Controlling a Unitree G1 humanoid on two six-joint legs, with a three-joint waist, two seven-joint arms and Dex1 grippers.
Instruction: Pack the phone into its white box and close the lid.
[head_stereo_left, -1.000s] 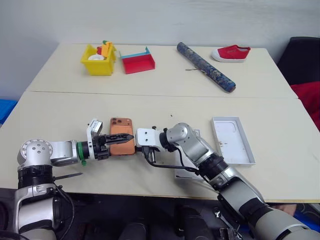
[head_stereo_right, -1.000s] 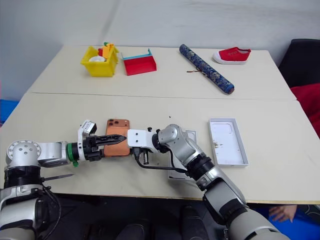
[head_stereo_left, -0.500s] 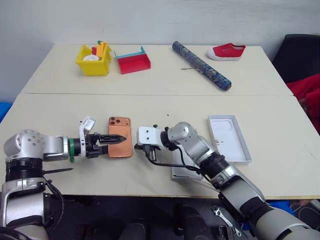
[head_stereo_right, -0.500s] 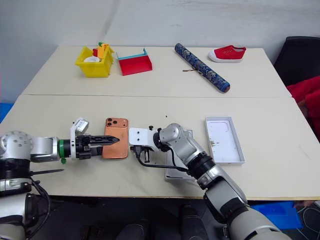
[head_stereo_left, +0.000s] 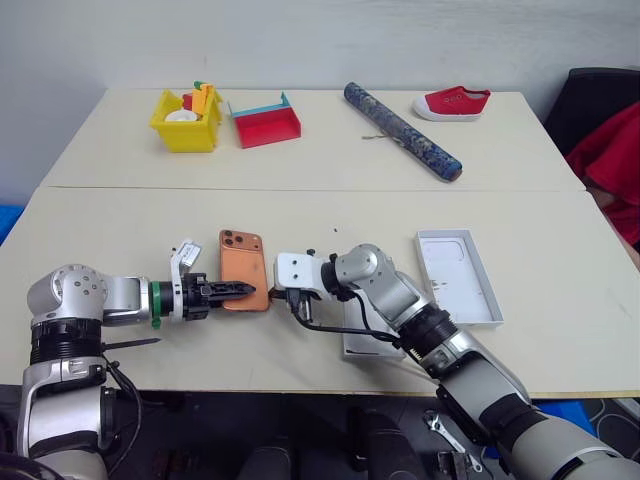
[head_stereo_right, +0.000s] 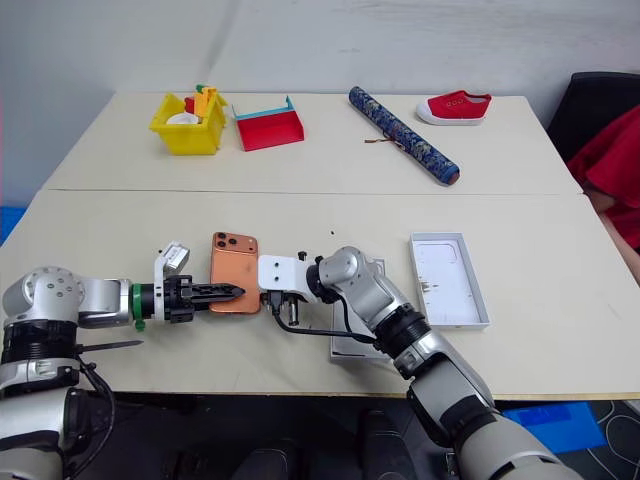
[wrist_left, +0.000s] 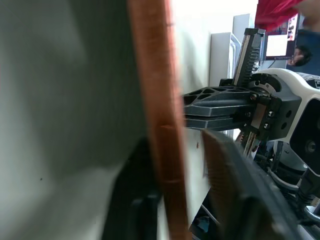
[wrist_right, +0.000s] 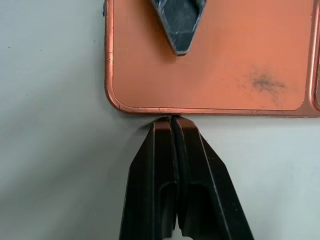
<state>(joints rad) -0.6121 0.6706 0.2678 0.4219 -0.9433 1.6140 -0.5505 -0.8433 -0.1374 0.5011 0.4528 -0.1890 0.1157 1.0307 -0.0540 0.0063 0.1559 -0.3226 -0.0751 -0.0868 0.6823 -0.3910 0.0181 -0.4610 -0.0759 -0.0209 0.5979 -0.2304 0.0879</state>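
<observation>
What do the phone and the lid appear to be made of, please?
Phone: likely metal with a matte orange back, going by its copper-bright rim and a dull smudge. Lid: apparently thin white card, matte, with straight folded walls.

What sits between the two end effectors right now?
The phone does. In the right eye view the left end effector reaches over it from one long side, and the right end effector, shut, meets its opposite edge in the right wrist view.

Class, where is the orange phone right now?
The phone is held up above the near table, left of centre in the head views, between the left gripper and right gripper.
</observation>
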